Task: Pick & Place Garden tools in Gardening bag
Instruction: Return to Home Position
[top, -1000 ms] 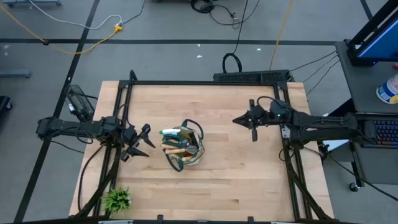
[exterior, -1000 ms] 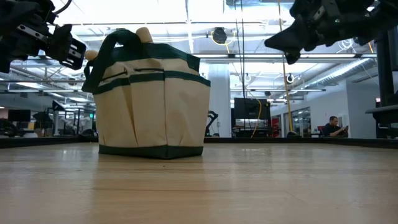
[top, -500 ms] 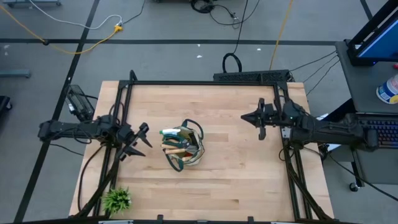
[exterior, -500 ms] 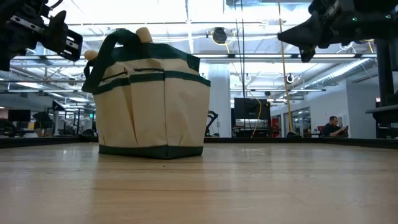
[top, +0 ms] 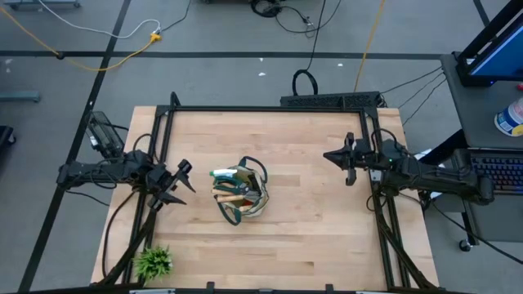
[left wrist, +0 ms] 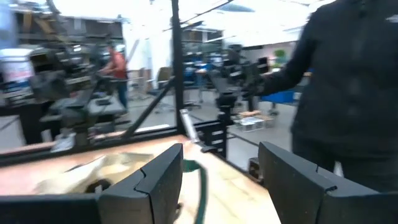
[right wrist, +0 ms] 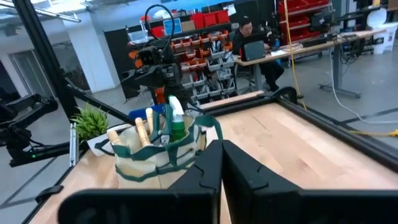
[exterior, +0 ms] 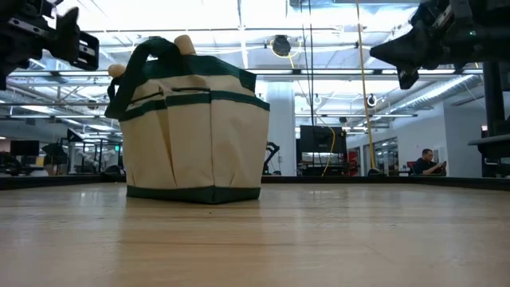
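Note:
The beige gardening bag point(top: 241, 194) with dark green trim stands upright on its base at the middle of the table; it also shows in the low view point(exterior: 195, 131) and the right wrist view point(right wrist: 155, 155). Wooden tool handles point(right wrist: 142, 129) and a green spray bottle point(right wrist: 176, 124) stick up out of it. My left gripper point(top: 175, 184) is open and empty, left of the bag and above the table point(left wrist: 217, 180). My right gripper point(top: 335, 157) is shut and empty, well right of the bag and raised point(right wrist: 221, 168).
A small spiky green plant point(top: 154, 261) stands at the table's near left corner. A black frame point(top: 270, 109) runs along the table's far and side edges. A person in dark clothes point(left wrist: 348, 93) stands beyond the table. Bare wood point(top: 310, 220) lies right of the bag.
My left gripper has drawn back toward the table's left edge, away from the bag, rising a little. My right gripper has drawn back toward the table's right edge, away from the bag. The bag has stayed where it was.

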Tool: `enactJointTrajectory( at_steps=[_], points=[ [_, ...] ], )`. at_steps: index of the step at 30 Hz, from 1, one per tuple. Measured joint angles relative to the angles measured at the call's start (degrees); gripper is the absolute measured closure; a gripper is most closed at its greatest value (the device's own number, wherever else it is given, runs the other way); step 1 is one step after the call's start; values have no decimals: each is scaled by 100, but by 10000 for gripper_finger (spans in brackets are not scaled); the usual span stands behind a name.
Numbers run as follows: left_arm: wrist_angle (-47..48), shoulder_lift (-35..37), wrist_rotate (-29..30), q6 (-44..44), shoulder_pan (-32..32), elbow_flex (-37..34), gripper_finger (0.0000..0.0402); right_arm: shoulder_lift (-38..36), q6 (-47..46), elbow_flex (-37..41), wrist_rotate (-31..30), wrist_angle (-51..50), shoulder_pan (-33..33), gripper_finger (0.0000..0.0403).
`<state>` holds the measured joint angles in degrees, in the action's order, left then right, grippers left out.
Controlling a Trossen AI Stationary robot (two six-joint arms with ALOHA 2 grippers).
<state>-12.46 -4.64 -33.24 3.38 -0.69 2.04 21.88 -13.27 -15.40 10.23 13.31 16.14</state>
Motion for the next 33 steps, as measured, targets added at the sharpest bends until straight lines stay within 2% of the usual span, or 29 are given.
enactJointTrajectory(
  at_steps=[11,16,21,33],
  points=[
    [496,61,1409,220,0,0,185,-40,-106,326,-314,-29,0,403],
    [541,61,1443,83,0,0,185,-40,-97,347,-499,-483,0,403],
    [679,61,1811,75,0,0,185,-40,-82,347,-904,-756,0,403],
    [1114,67,1865,-9,0,0,185,-49,49,347,-895,-804,0,403]
  ],
)
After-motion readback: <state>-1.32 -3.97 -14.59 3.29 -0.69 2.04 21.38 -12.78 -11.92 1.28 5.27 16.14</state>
